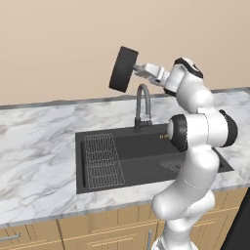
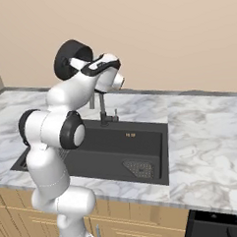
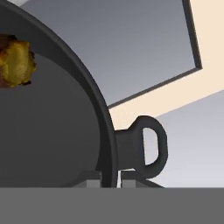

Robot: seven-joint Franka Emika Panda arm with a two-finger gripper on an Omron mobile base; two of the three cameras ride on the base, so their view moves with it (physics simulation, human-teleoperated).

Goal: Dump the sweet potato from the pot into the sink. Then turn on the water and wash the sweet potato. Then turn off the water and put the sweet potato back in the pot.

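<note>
My gripper [image 1: 137, 70] [image 2: 78, 61] is shut on the rim of the pot [image 1: 123, 69] [image 2: 68, 58], holding it high above the sink [image 1: 141, 146] [image 2: 107, 150], just over the faucet [image 1: 142, 105] [image 2: 103, 109]. The dark pot is tipped on its side. In the hand view the rim runs between my gripper [image 3: 110, 181] fingertips, with a loop handle [image 3: 151, 146] just to the right. The sweet potato [image 3: 16, 61], orange-brown and lumpy, shows inside the pot [image 3: 52, 131] at the upper left, close to the rim.
A wire grid rack [image 1: 102, 161] lies in the sink's left half and a drain strainer [image 1: 173, 165] [image 2: 139, 168] in its right half. Marble counter [image 1: 39, 141] [image 2: 205, 135] surrounds the basin, with a beige wall behind. Wooden cabinet fronts [image 1: 97, 234] run below.
</note>
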